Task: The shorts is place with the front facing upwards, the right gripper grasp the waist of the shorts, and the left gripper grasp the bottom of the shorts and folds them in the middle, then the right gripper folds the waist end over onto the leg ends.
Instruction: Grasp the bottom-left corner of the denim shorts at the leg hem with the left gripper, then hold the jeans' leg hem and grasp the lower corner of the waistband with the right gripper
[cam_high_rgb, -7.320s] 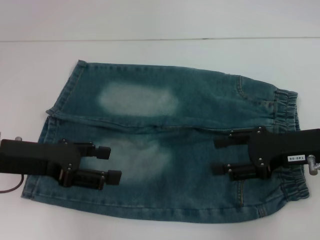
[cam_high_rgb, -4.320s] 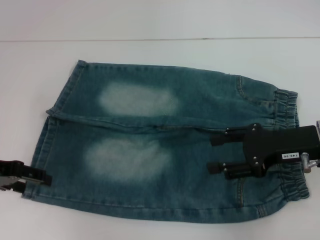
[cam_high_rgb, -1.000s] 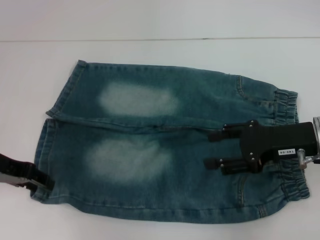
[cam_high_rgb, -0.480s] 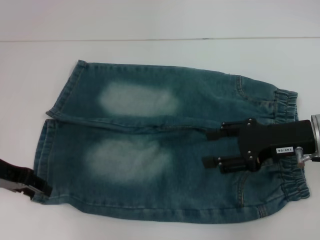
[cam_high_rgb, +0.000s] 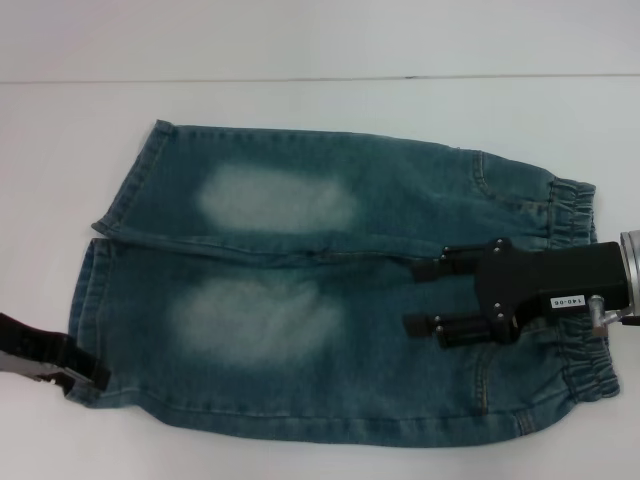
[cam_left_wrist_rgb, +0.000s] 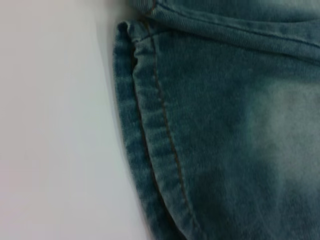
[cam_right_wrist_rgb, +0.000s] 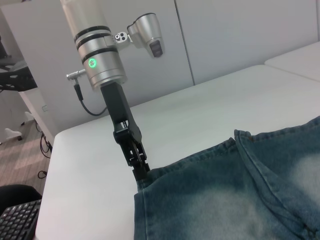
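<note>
shorts (cam_high_rgb: 330, 290): denim pair lying flat on the white surface (cam_high_rgb: 320, 100), long axis running side to side in the head view, pale faded patch on each leg

waist (cam_high_rgb: 575, 290): ruffled elastic band, pointing toward the robot's right

bottom of the shorts (cam_high_rgb: 105, 270): the two straight stitched hems, pointing toward the robot's left; orange stitching shows up close in the left wrist view (cam_left_wrist_rgb: 165, 145)

leg nearer the robot: its hem corner is bunched up a bit where the left gripper meets it

left gripper (cam_high_rgb: 95, 375): down at the near corner of the leg hem, tip right at the fabric edge; in the right wrist view (cam_right_wrist_rgb: 141, 172) the tip touches the hem corner, but I honestly can't tell if it's pinching the cloth or not

right gripper (cam_high_rgb: 420, 296): over the waist end, fingers pointing toward the legs and spread apart, not holding anything; the black body with the white label sits above the elastic band

containers: nothing of that kind here, just shorts on the surface
</note>
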